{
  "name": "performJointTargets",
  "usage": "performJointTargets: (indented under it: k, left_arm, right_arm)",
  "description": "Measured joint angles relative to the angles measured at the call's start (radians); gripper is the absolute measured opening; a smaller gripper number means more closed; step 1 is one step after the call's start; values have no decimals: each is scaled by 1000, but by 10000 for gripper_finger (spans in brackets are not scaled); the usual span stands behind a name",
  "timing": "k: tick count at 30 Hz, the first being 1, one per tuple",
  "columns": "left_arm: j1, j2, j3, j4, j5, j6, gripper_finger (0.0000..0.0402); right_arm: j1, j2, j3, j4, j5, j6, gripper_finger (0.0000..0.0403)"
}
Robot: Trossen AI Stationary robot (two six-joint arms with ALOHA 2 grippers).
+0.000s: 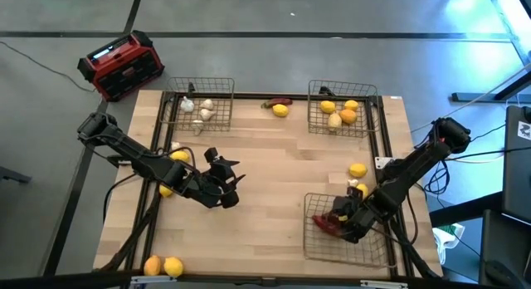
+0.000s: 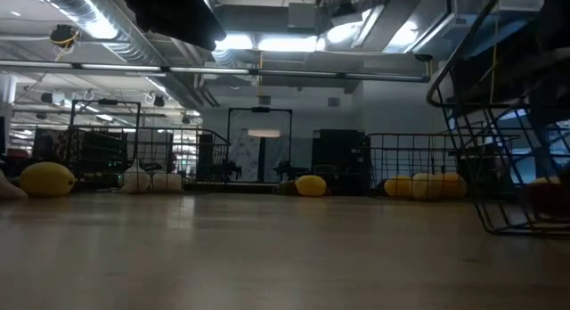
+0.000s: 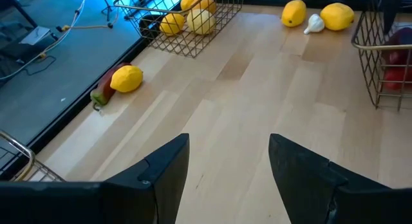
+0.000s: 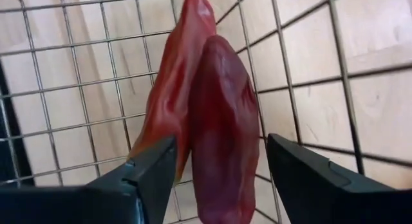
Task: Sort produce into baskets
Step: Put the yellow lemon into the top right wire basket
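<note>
The right gripper was seen inside the near basket, jaws released, two red peppers lying between them. The left gripper's jaws were parted over bare worktop.

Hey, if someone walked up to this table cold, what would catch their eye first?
Probably the right gripper, lowered into the near wire basket at the table's right front, its jaws spread either side of two dark red peppers lying on the mesh. Next, the bright yellow and orange fruit piled in the far right basket and the whitish bulbs in the far left basket. The left gripper hovers open over bare wood.
</note>
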Motion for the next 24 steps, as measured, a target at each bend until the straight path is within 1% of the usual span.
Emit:
performJointTargets:
  k: [6,11,17,24]
  left_arm:
    - [0,0,0,0,0,0,210]
    - [0,0,0,0,0,0,210]
    - [0,0,0,0,0,0,210]
    - [0,0,0,0,0,0,210]
  right_arm:
    - [0,0,2,-54,-1,2,241]
    - [0,0,2,-58,-10,5,241]
    - [0,0,2,8,-71,13,241]
    - [0,0,2,22,-71,25,241]
